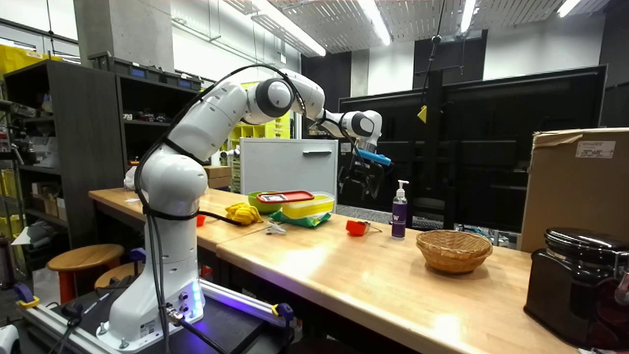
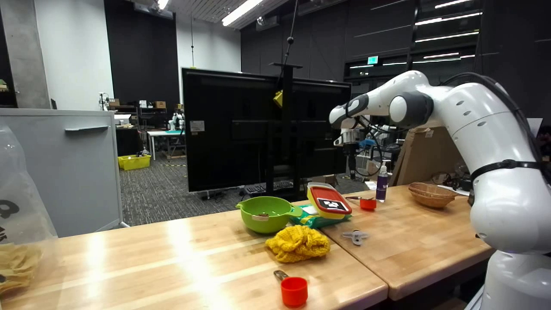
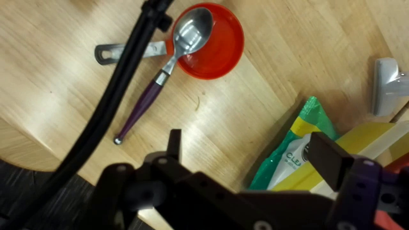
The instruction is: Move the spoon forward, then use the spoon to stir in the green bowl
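Black cables [image 3: 108, 95] foremost, only the wrist view clearly shows the spoon [image 3: 162, 77].

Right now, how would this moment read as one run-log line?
gripper: open, empty | spoon: not grasped, head over red measuring cup | green bowl: upright on table, spoon not in it

Grey carpet [image 2: 155, 193], black and white walls [image 2: 72, 51], bright strip lights [image 2: 243, 12] overhead
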